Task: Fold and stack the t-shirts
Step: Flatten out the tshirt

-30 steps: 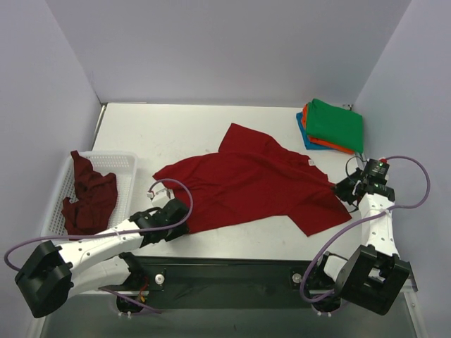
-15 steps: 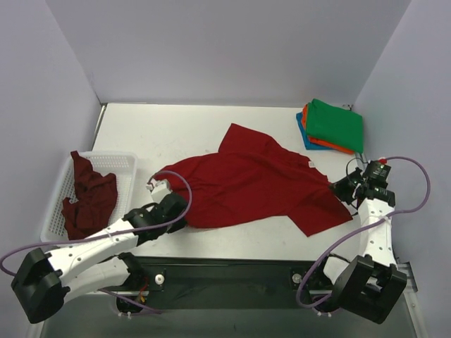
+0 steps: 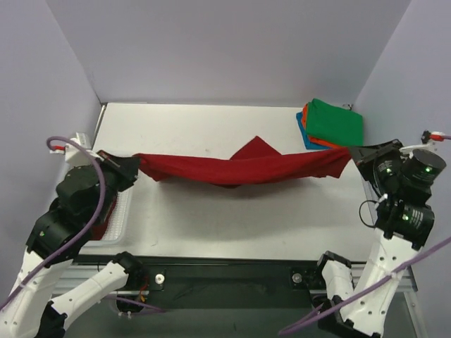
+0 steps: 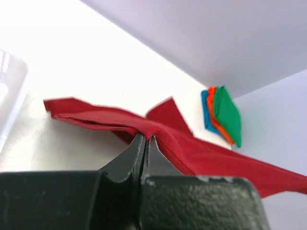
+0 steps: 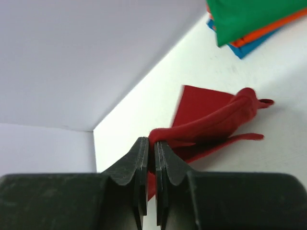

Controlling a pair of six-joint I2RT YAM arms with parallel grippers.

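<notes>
The bright red t-shirt (image 3: 239,169) hangs in the air as a taut band across the table, stretched between my two grippers, with a flap sticking up at its middle. My left gripper (image 3: 136,165) is shut on its left end; in the left wrist view the jaws (image 4: 145,137) pinch a fold of the red cloth (image 4: 206,155). My right gripper (image 3: 351,153) is shut on the right end, and the right wrist view shows cloth (image 5: 211,120) caught between its tips (image 5: 151,142). Folded green, orange and blue t-shirts (image 3: 331,125) lie stacked at the back right.
The white mesh basket (image 3: 121,210) stands at the left edge, mostly hidden under my left arm, with a sliver of maroon cloth (image 3: 104,228) showing. Purple walls close in the table at the back and both sides. The folded stack (image 4: 224,115) sits close behind the right gripper.
The left gripper shut on the shirt's near left edge. Both arms then rose and drew apart, lifting the flat shirt off the table into a stretched band.
</notes>
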